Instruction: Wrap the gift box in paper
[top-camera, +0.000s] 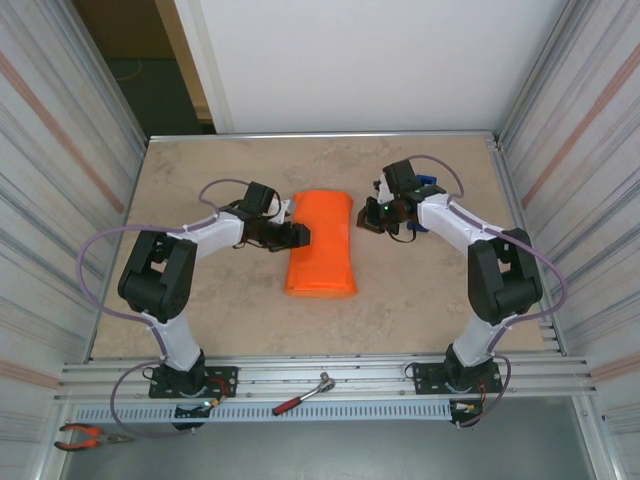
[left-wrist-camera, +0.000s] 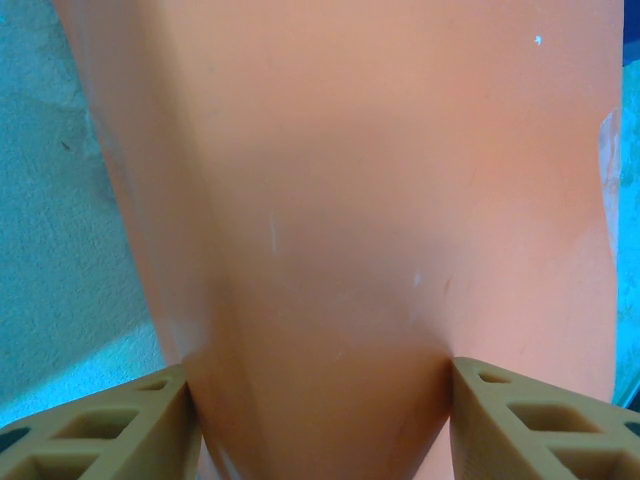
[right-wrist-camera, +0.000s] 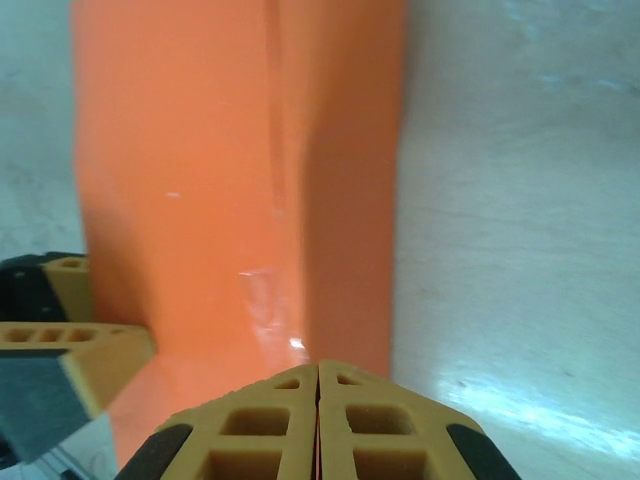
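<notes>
Beige stone-patterned bench (top-camera: 200, 300) stood between ribbed metal walls (top-camera: 60, 150) on both sides. Counted: one orange paper (top-camera: 322, 245), which lay folded as a long bundle at bench centre; two arms; one blue object (top-camera: 430, 184) behind the right arm (top-camera: 500, 275). Left jaws clamped the paper's left side, one finger (left-wrist-camera: 110, 435) either side. Right jaws were fully closed at its right edge.

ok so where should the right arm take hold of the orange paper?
Probably its right long edge, mid-length, coming in from the right. The orange paper lies as a flat sleeve running away from the arms. The left gripper holds its left side, leaving the right side free. The right gripper is shut, so open it first.
</notes>
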